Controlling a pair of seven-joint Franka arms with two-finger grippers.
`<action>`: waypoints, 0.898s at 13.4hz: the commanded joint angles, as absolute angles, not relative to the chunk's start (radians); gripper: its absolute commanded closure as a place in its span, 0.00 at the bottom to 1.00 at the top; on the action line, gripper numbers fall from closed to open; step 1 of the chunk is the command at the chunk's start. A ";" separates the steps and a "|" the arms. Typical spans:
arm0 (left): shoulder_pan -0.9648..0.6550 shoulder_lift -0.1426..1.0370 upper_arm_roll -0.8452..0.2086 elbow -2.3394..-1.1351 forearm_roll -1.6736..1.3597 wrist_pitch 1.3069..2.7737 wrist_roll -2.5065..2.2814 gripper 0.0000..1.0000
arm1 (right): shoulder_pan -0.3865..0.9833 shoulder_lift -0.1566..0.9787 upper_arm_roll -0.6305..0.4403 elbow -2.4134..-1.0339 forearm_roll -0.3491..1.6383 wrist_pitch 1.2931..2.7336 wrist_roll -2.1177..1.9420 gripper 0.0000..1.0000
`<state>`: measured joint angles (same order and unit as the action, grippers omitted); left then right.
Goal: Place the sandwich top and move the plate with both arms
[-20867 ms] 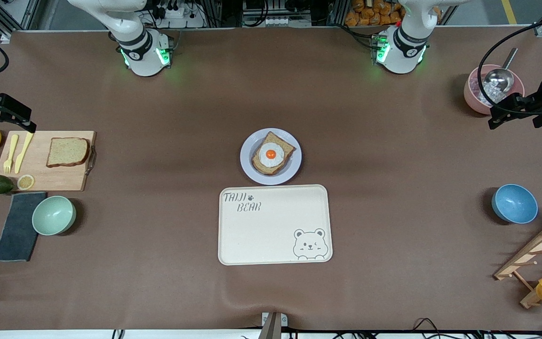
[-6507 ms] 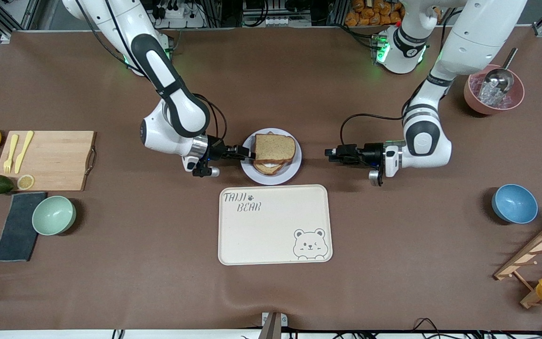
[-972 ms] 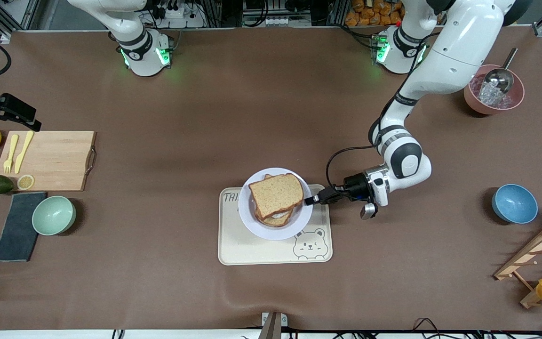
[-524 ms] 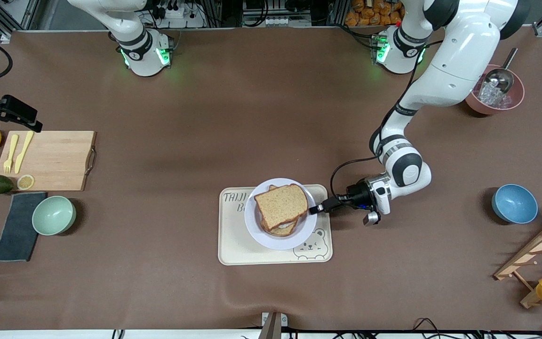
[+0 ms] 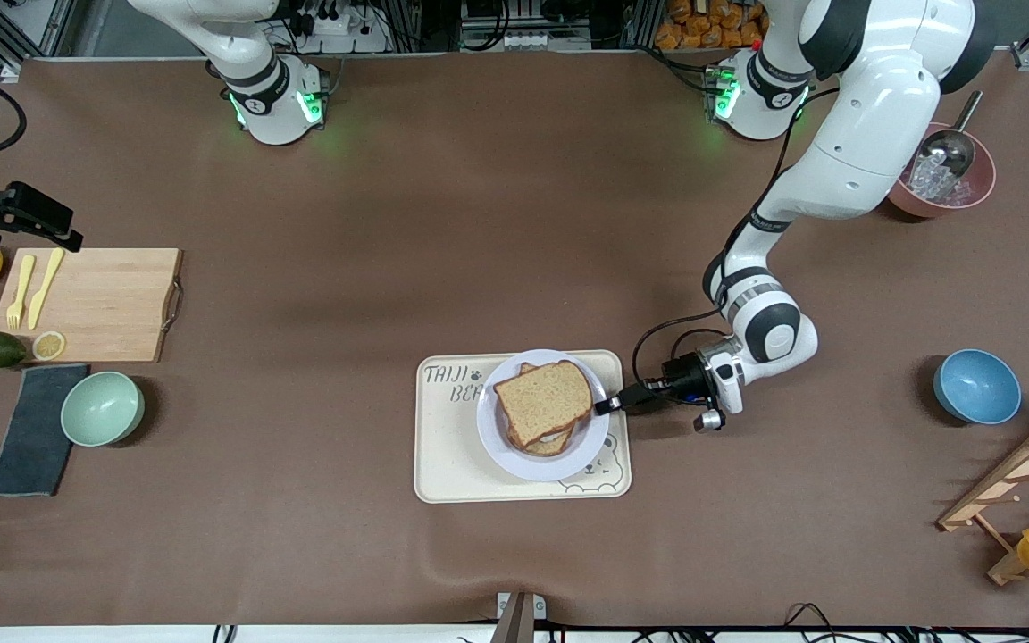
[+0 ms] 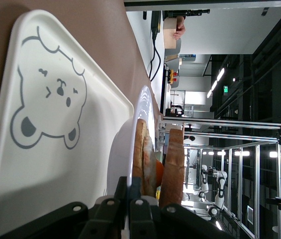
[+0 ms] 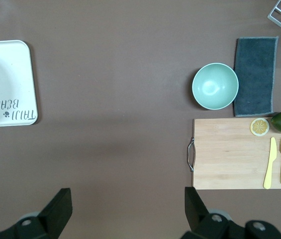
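The plate (image 5: 543,454) sits over the tray (image 5: 452,464), carrying the egg slice with the bread top (image 5: 543,403) laid on it. The left gripper (image 5: 608,406) has its jaws clamped on the plate's rim at the left arm's end; whether the plate already rests on the tray is hard to tell. The plate looks stiff and slick, so a thin rim pinch could let it tilt, and the light, soft bread could slide. The right gripper (image 7: 125,211) waits, jaws apart, above the desk near the cutting board (image 5: 95,304).

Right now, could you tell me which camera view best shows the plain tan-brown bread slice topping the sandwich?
The front view: the plain tan-brown bread slice shows its whole upper face there. The left wrist view catches it only edge-on; the right wrist view misses it.
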<state>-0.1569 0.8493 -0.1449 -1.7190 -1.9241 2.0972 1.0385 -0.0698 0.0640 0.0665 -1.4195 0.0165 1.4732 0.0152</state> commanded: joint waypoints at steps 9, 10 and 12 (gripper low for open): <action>-0.181 0.966 -0.146 -1.595 -1.916 2.094 1.068 1.00 | -0.092 0.060 0.084 -1.420 0.009 1.468 0.025 0.00; -0.181 0.972 -0.146 -1.591 -1.914 2.094 1.075 1.00 | -0.092 0.060 0.083 -1.420 0.009 1.468 0.025 0.00; -0.181 0.977 -0.143 -1.582 -1.910 2.094 1.088 1.00 | -0.092 0.060 0.084 -1.428 0.009 1.470 0.025 0.00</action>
